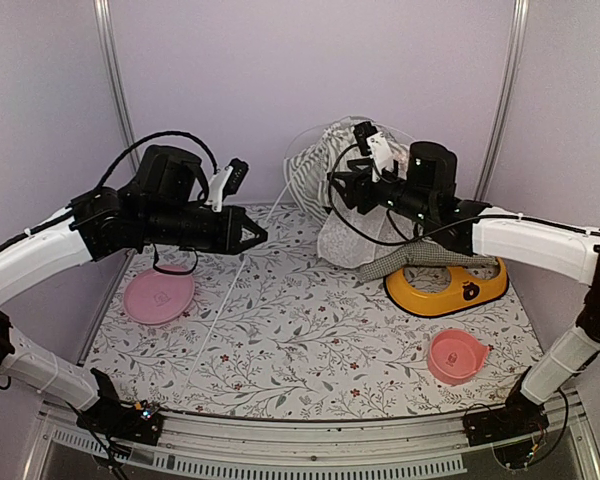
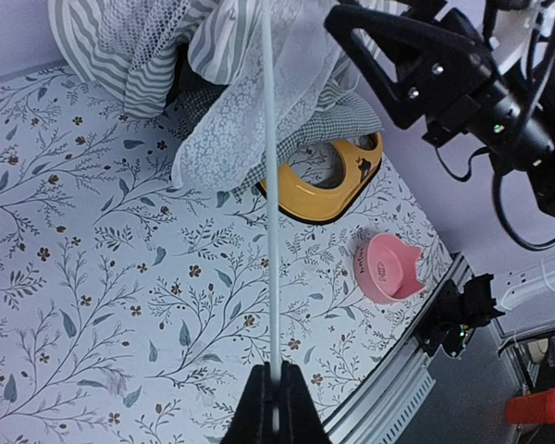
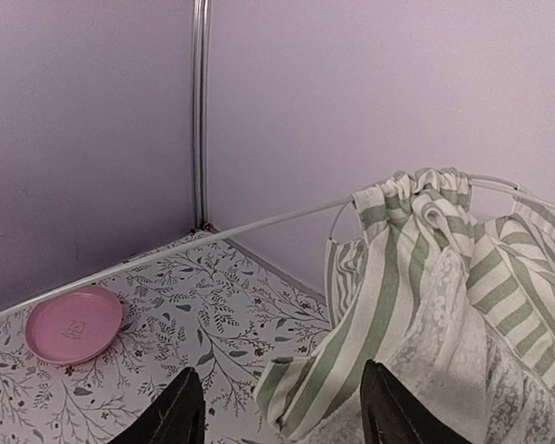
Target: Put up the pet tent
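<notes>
The pet tent [image 1: 315,175] is a slumped heap of grey-green striped fabric and white lace at the back of the table, also seen in the left wrist view [image 2: 157,55] and the right wrist view [image 3: 425,277]. One thin white pole [image 1: 223,295] runs from the heap down toward the front left. My left gripper [image 1: 256,237] is shut on that pole [image 2: 270,203], its tips [image 2: 276,407] pinching it. My right gripper [image 1: 345,188] hovers at the heap's right side, open [image 3: 282,412]. A striped fabric corner hangs between its spread fingers without being gripped.
A green-checked cushion [image 1: 420,260] lies across a yellow bowl holder [image 1: 450,292] at the right. A pink plate [image 1: 158,297] sits at the left and a pink bowl [image 1: 455,355] at the front right. The floral mat [image 1: 300,340] covers the table, with purple walls close behind.
</notes>
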Available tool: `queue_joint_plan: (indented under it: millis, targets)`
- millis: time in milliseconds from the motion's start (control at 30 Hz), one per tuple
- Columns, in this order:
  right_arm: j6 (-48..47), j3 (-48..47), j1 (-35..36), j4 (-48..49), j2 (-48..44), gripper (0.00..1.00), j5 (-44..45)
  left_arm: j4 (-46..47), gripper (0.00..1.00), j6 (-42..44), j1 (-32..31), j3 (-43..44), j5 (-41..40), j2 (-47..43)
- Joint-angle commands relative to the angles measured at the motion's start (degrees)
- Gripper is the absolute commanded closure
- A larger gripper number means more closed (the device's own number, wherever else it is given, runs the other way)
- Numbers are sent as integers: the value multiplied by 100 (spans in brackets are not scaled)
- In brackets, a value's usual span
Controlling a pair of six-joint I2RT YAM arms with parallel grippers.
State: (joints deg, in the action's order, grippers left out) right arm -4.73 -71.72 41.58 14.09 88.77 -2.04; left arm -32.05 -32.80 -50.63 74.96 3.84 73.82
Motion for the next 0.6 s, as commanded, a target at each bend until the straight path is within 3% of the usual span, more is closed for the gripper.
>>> queue_joint_plan:
  millis: [0, 367, 567]
  targets:
    - [-775, -173, 39, 1567, 565, 41, 278, 373, 100, 131, -97, -35, 14, -157]
    - [-1286, -986, 88, 2011, 1372, 47, 1252, 478, 100, 107, -132, -116, 28, -289]
    - [-1363, -1282, 94, 1854, 1641, 50, 1231, 557, 100, 59, -174, -168, 72, -290]
